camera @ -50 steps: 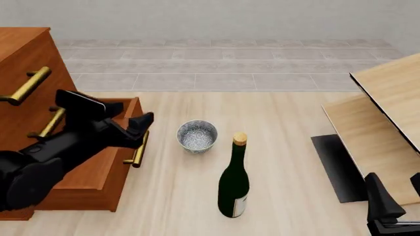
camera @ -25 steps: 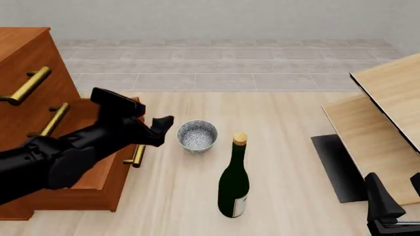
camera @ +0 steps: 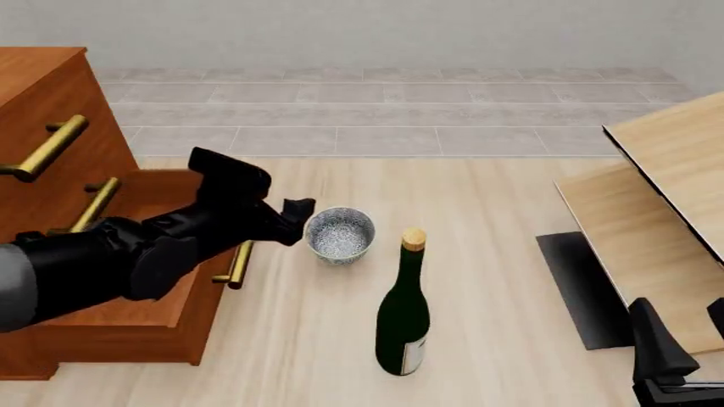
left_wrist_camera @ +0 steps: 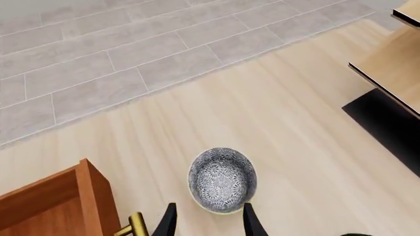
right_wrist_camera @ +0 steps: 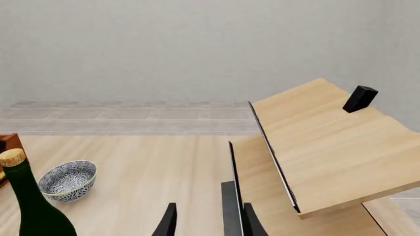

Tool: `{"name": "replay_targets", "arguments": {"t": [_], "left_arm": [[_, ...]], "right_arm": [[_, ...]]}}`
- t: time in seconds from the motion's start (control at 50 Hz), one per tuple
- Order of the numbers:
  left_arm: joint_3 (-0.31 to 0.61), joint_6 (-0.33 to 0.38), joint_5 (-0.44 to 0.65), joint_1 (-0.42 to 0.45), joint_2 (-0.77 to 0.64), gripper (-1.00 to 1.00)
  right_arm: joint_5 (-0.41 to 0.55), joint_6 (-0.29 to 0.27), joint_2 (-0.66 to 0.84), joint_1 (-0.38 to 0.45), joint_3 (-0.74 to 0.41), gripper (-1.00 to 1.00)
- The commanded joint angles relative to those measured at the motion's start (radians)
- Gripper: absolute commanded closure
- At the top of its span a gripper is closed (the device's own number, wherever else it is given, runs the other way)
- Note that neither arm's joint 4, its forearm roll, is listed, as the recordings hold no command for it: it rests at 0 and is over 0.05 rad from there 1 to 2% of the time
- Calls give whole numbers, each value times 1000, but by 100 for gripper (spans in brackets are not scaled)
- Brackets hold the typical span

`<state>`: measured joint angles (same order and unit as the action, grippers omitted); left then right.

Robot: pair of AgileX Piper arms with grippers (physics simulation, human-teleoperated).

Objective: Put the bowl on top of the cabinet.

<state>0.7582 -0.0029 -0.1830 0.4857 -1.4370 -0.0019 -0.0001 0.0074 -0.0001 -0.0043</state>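
The left claw (camera: pixel 297 219) hovers parted and empty beside the bowl (camera: pixel 339 233), mid-desk near the cabinet (camera: pixel 68 170); the wine bottle (camera: pixel 403 309) stands close, so a careless swing could topple it.

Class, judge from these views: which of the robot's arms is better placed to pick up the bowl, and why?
Left. The left gripper is open right beside the bowl, near the cabinet. The right gripper sits far off, beyond the wine bottle.
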Motion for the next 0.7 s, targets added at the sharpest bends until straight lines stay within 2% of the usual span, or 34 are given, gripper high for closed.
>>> {"name": "replay_targets", "arguments": {"t": [0.02,0.4,0.42,0.7], "left_arm": [[56,-12,-1,-26,-88,-100],[77,-39,-41,-34,-177,-100],[87,-61,-30,-33,-192,-100],[100,-45,-56,-22,-228,-100]], "right_arm": [[0,0,0,0,0,-100],[0,0,0,0,0,-100],[0,0,0,0,0,-100],[0,0,0,0,0,-100]]}}
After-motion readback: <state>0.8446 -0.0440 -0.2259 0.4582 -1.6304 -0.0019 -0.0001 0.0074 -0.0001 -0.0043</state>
